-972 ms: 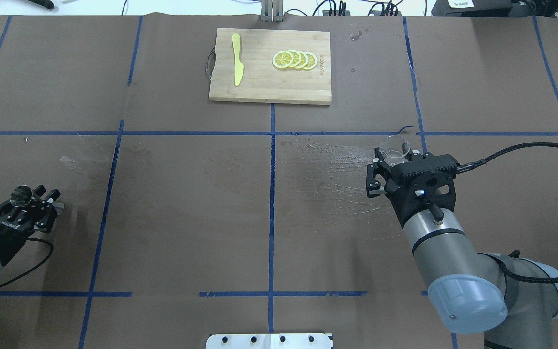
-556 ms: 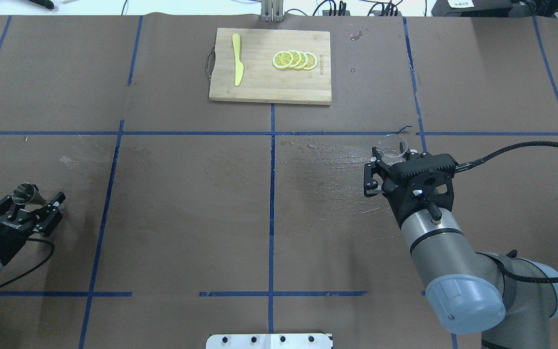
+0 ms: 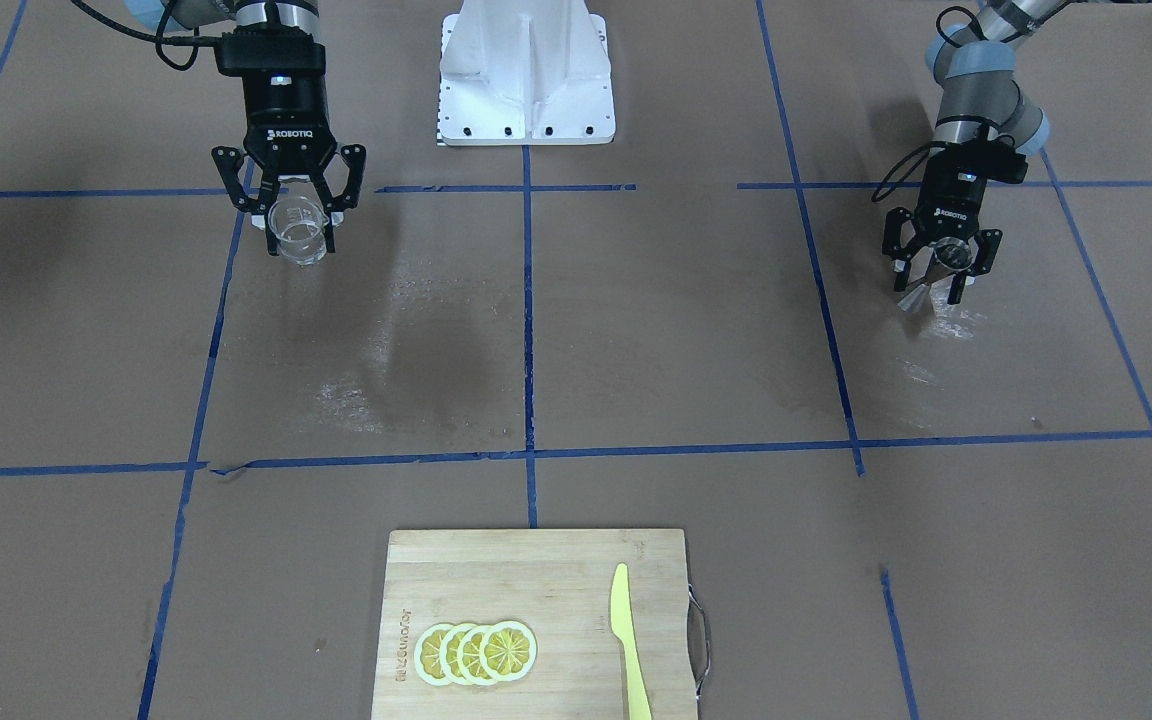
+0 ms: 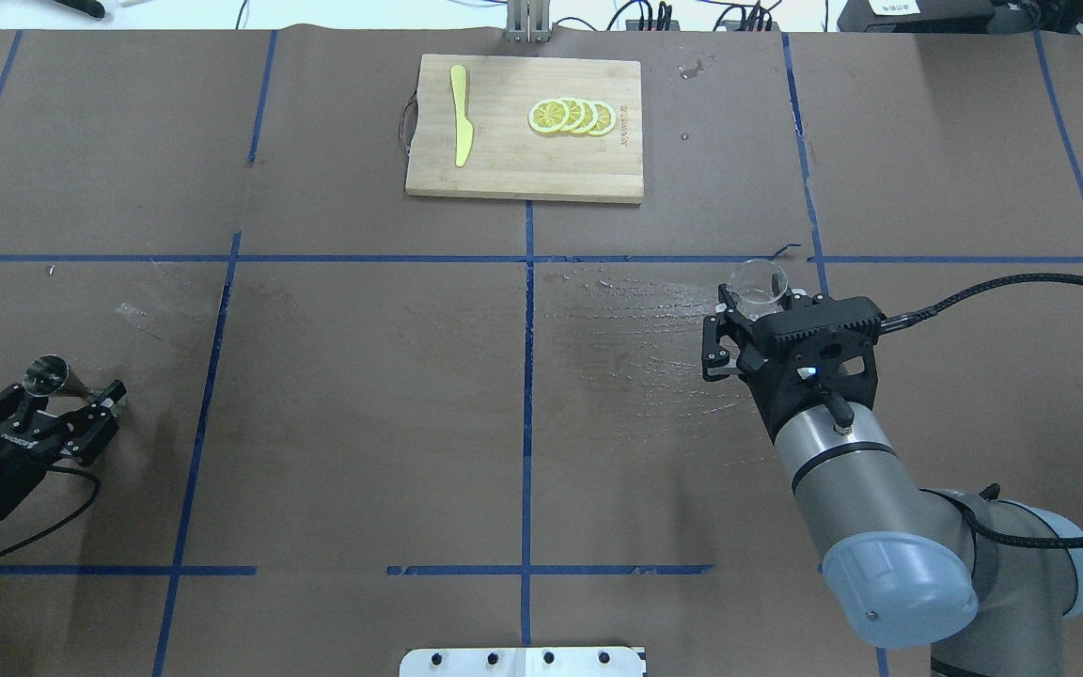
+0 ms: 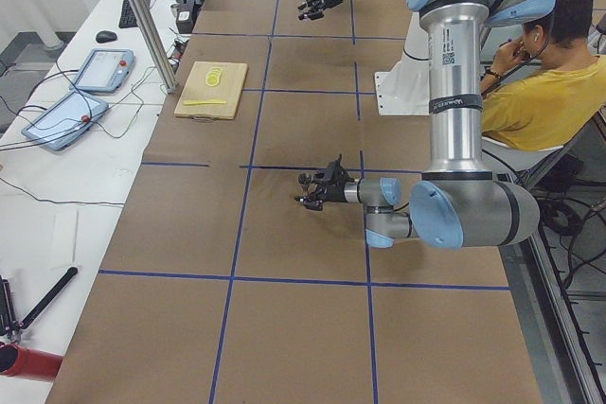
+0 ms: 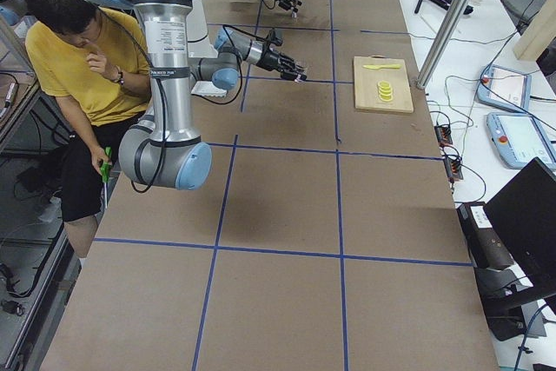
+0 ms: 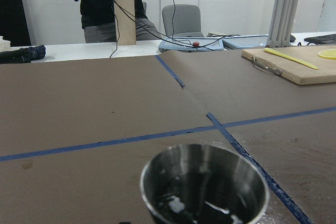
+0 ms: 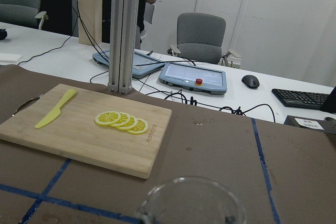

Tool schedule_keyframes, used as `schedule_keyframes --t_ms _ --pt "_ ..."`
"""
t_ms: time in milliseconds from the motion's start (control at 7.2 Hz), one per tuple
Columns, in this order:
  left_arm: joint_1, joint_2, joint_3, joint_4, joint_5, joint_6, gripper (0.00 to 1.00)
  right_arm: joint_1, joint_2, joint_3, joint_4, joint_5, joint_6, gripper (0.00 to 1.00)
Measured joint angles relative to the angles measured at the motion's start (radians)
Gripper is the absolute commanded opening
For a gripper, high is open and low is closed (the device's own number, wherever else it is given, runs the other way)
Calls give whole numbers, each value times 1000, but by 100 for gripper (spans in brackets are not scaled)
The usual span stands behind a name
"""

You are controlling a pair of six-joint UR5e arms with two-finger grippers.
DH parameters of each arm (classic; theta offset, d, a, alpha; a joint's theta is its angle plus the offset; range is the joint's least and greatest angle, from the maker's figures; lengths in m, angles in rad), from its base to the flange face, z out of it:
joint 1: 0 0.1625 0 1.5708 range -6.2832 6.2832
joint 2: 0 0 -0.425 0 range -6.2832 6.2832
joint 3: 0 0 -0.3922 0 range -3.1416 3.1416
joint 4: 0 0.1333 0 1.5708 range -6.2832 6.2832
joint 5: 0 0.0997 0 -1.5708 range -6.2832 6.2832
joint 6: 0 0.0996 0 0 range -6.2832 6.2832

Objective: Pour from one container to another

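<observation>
Drifting slightly left, the right pincer point(image 4: 756, 315) grips the glass cup point(image 4: 758, 285) above the counter point(image 4: 363, 376), well apart from the left pincer point(image 4: 48, 404) open around the jigger point(image 4: 51, 375); its small mouth risks spills.

Overhead, front views face oppositely; share cutting board point(image 4: 525, 128).

My left gripper point(image 4: 67, 387) has let go of the jigger point(image 4: 46, 374) at the table's left edge. My right gripper point(image 4: 756, 303) has the glass cup point(image 4: 758, 284) well apart on the right. The cutting board point(image 4: 513, 169) lies far, centred, with knife point(image 4: 460, 118) left of lemon slices point(image 4: 572, 117).
</observation>
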Motion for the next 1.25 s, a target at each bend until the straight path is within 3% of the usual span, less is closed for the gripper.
schedule_keyframes --t_ms 694,1250 --pt "-22 173 -167 43 -306 0 76 0 -2 -9 0 0 3 4" --pt "-223 272 -247 178 -755 22 77 0 -11 -39 0 0 28 4"
